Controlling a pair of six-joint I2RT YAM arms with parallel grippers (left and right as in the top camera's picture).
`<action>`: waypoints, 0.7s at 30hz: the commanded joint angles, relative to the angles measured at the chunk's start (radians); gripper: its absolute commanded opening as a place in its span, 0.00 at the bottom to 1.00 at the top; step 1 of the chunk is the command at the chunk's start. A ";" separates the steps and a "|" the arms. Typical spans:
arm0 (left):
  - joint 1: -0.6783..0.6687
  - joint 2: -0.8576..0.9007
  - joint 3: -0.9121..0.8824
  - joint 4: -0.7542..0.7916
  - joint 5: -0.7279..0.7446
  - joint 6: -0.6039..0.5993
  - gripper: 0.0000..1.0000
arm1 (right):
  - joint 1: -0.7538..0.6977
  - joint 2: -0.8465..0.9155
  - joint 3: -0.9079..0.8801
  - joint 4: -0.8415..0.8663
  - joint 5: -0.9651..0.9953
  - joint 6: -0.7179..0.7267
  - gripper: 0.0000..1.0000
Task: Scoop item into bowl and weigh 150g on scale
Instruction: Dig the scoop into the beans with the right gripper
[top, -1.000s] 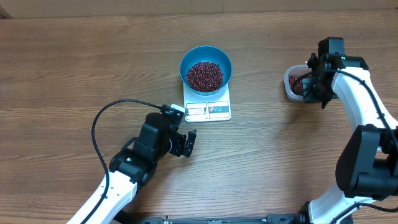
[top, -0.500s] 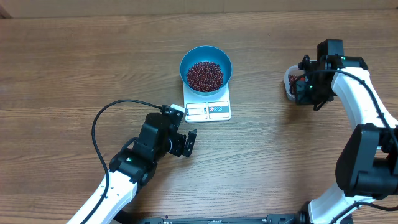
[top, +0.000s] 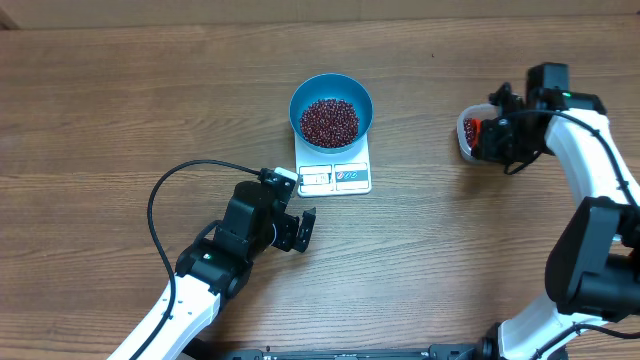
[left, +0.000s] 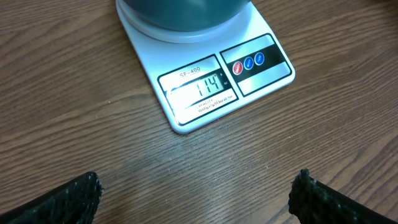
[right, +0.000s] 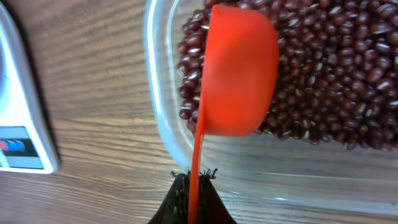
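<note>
While L tool (left: 199, 186) gapes wide w/ nothing held, R tool (right: 193, 186) is clamped on red scoop (right: 239, 68) above beans (right: 336, 74).

Overhead: straight down on table (top: 100, 100), far, whole scene. Left wrist: low, close, facing scale (left: 205, 78) display. Right wrist: very close, down into tub (right: 158, 134) of beans (right: 336, 74). Shared across all three: scale.

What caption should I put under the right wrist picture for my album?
Right gripper holds the red scoop by its handle, cup at the beans in the clear tub.
</note>
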 joint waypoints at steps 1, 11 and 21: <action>0.004 0.006 -0.004 0.001 -0.007 -0.014 1.00 | -0.064 0.004 -0.004 0.005 -0.167 -0.004 0.04; 0.004 0.006 -0.004 0.000 -0.007 -0.014 1.00 | -0.207 0.004 -0.004 -0.021 -0.365 -0.037 0.04; 0.004 0.006 -0.004 0.001 -0.007 -0.014 1.00 | -0.296 0.004 -0.004 -0.073 -0.505 -0.116 0.04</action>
